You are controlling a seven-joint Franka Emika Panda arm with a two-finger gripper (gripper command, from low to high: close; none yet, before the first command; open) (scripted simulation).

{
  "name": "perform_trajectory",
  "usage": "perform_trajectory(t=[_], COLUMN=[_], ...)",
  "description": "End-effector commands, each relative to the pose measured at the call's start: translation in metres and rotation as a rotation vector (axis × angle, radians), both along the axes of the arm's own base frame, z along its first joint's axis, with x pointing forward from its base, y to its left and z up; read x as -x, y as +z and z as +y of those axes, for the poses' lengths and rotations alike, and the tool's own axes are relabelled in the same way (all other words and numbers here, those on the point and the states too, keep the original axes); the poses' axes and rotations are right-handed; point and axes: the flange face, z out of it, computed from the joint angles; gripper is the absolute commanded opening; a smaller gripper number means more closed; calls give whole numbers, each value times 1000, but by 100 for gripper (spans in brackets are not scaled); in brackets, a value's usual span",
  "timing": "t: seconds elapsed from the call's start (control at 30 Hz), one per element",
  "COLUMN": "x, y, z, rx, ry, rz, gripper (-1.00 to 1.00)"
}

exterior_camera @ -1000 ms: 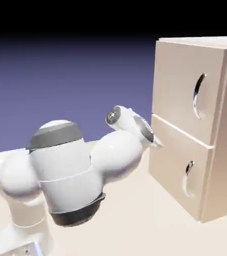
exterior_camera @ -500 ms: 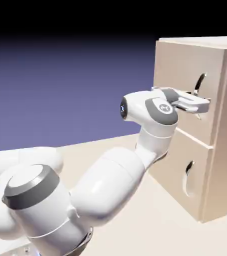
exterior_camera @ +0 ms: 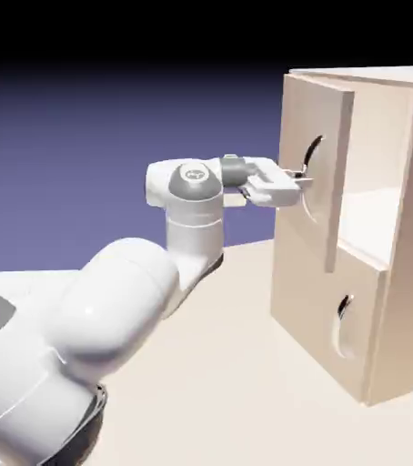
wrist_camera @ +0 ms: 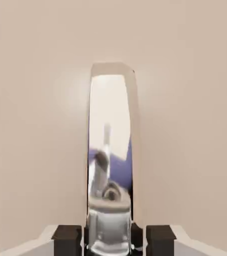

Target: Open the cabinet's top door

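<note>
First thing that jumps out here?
The top door of the cabinet stands ajar, swung out toward the exterior view's left, showing a pale interior behind it. The gripper is shut on the door's silver handle, which fills the middle of the hand view.

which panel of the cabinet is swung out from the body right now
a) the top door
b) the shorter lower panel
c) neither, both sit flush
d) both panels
a: in the exterior view the top door stands angled away from the cabinet, showing the pale interior behind it, while the lower panel sits flush; the hand is shut on the top door's handle.
</note>
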Motion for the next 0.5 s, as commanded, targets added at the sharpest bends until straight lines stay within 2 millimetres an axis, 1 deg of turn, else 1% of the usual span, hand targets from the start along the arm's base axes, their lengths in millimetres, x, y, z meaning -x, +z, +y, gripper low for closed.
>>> perform_trajectory(t=[0.0, 0.2, 0.47], x=[6, 36, 68], y=[0, 0, 0], z=[6, 40, 90], rx=[0, 0, 0], ry=[-21, -149, -314], rz=[0, 0, 0], gripper=[-100, -100, -100])
